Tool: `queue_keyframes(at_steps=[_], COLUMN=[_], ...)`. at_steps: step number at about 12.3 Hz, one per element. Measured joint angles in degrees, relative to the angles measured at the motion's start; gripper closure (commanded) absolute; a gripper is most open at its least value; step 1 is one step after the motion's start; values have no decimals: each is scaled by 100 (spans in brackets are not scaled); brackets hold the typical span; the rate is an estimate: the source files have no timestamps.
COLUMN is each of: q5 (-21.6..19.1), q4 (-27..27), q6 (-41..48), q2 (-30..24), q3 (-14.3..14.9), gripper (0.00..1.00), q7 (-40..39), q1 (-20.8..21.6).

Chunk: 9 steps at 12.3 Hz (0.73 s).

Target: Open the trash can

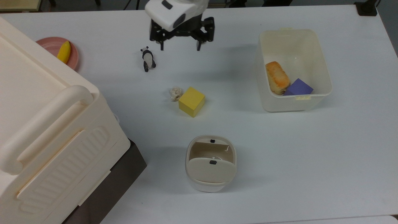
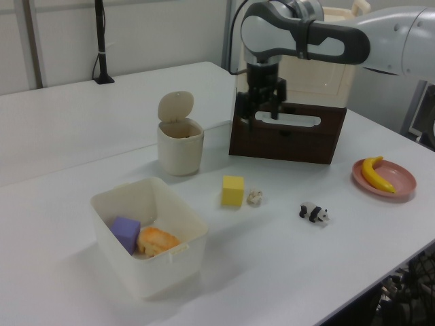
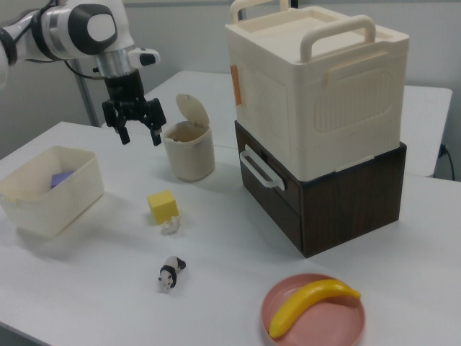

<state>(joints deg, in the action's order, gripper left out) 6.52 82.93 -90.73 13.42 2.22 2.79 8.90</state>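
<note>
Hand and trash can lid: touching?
Apart. In the right view the open hand hangs to the right view's left of the raised lid of the trash can, with background between them.

The top view looks straight down on the bench (image 1: pixel 311 155). The left and right views face it obliquely from opposite sides, sharing the trash can (image 2: pixel 180 145).

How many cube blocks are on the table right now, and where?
2. The yellow cube sits on the bare table beside a small crumpled wad. The purple cube lies in the white tub next to the bread; the open trash can might hide more.
</note>
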Motion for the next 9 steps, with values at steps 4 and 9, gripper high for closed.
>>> queue_keyframes(at_steps=[4, 9], q5=[3, -330], q4=[-7, -18], q6=[604, 505], q2=[-103, -242], q3=[3, 4], gripper=[0, 0], q7=[-163, -163], q1=[-297, -454])
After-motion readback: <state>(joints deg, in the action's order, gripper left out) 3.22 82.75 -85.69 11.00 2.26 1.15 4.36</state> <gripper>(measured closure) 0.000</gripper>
